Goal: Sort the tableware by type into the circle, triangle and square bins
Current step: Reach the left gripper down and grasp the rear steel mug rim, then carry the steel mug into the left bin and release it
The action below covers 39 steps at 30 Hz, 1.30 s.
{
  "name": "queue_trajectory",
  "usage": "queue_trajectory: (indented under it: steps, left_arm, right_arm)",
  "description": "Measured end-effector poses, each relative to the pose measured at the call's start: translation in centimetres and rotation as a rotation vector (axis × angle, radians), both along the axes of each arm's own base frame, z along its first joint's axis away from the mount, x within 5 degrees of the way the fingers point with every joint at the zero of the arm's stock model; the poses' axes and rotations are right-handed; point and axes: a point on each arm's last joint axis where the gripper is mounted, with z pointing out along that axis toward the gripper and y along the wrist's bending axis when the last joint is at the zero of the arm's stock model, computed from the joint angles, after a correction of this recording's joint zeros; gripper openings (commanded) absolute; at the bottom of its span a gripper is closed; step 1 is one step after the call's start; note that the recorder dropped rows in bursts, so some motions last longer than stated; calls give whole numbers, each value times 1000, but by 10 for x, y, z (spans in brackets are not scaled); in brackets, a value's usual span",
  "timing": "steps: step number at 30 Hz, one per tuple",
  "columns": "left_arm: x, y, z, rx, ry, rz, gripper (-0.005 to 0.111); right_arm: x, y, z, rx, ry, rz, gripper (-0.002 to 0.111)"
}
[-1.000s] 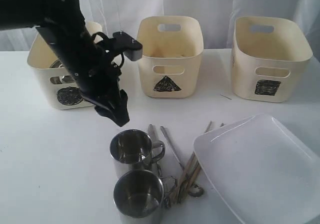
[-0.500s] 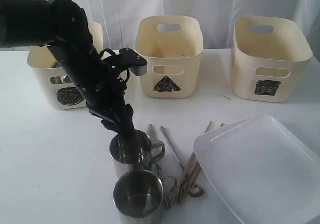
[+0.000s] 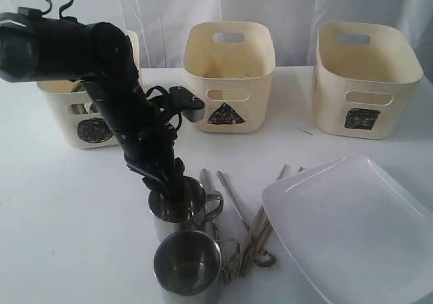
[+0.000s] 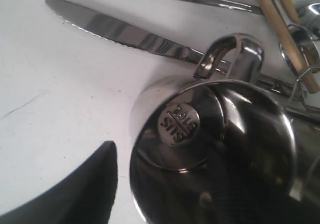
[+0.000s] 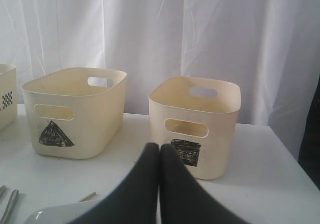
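Two steel handled cups stand at the front, the farther cup (image 3: 181,206) behind the nearer cup (image 3: 188,265). My left gripper (image 3: 174,184) is open at the farther cup's rim. In the left wrist view one finger (image 4: 92,186) is outside the cup (image 4: 200,134) and the other is a dark shape inside it. Steel cutlery (image 3: 230,197) and wooden chopsticks (image 3: 261,225) lie beside the cups, next to the white square plate (image 3: 352,226). The circle bin (image 3: 86,114), triangle bin (image 3: 230,80) and square bin (image 3: 365,80) stand along the back. My right gripper (image 5: 160,147) is shut and empty, facing the square bin (image 5: 196,126).
Something steel shows through the circle bin's handle cut-out. A serrated knife (image 4: 115,29) lies just beyond the cup's handle (image 4: 225,54). The triangle bin (image 5: 75,114) and a corner of the plate (image 5: 55,215) show in the right wrist view. A white curtain hangs behind the bins.
My left arm has come down from just above the farther cup, with one finger now inside its rim. The right gripper has not moved.
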Motion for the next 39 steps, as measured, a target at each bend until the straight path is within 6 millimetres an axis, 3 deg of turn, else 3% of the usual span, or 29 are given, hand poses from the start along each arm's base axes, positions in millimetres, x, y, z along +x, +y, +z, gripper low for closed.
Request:
queue_trajectory:
  steps: [4,6,10,21,31,39]
  left_arm:
    - [3,-2,-13,16,23,2,55]
    - [4,-2,-15,19,31,13,43]
    - [4,-2,-18,36,33,27,1]
    - [10,9,-11,148,-70,18,0]
    - [13,20,63,124,-312,70,0]
    - [3,29,126,46,-461,102,0]
  right_arm:
    - [0,0,0,0,0,0,0]
    - [0,0,0,0,0,0,0]
    - [0,0,0,0,0,0,0]
    - [0,0,0,0,0,0,0]
    - [0,0,0,0,0,0,0]
    - [0,0,0,0,0,0,0]
